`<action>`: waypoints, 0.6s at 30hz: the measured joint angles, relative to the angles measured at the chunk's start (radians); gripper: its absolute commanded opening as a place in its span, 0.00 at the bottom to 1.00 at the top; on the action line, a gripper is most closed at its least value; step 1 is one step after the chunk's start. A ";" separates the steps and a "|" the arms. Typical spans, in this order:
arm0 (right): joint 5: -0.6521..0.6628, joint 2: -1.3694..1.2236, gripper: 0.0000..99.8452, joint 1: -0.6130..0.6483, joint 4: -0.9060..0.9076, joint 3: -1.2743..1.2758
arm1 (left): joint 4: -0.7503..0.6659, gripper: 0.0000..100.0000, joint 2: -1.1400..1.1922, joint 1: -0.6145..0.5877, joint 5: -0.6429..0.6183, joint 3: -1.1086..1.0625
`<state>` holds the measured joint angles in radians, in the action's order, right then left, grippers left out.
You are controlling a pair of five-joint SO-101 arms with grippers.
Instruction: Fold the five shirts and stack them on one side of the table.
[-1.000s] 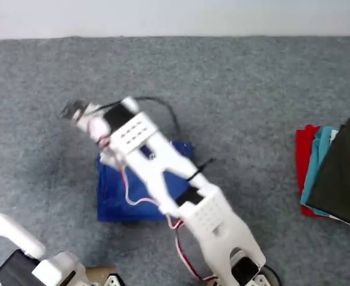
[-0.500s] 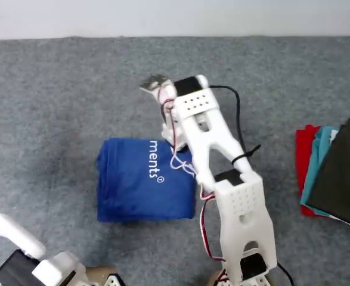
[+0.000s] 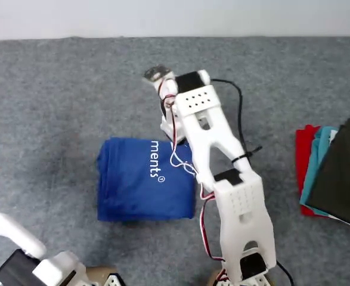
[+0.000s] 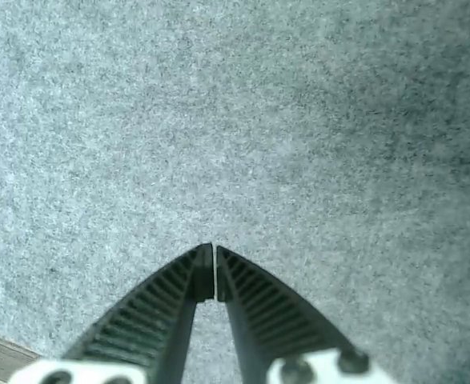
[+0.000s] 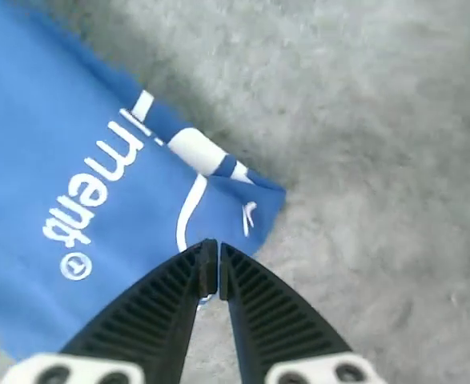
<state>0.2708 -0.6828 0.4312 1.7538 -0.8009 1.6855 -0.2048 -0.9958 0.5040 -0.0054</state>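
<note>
One blue shirt [image 3: 142,179], edges squared; stack [image 3: 333,173] apart.

You are looking at five shirts. One folded blue shirt [image 3: 142,182] is lying near the table's centre. Four are sitting stacked at three o'clock: a red shirt [image 3: 303,161], a teal shirt [image 3: 318,156], a white shirt and a dark shirt [image 3: 341,179]. Two white arms are showing: the right arm [image 3: 234,196] at six o'clock and the left arm [image 3: 14,235] at eight.
</note>
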 measured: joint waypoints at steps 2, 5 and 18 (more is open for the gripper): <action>-0.017 0.069 0.01 0.002 0.000 0.054 | 0.000 0.01 0.000 0.000 0.000 0.000; -0.025 0.180 0.05 -0.003 0.000 0.161 | 0.000 0.01 0.000 0.000 0.000 0.000; -0.376 0.242 0.38 0.046 0.000 0.367 | 0.000 0.01 0.000 0.023 0.000 0.000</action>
<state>-0.1051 -0.4404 0.4772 1.7538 -0.4342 1.6855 -0.2048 -0.9728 0.5040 -0.0054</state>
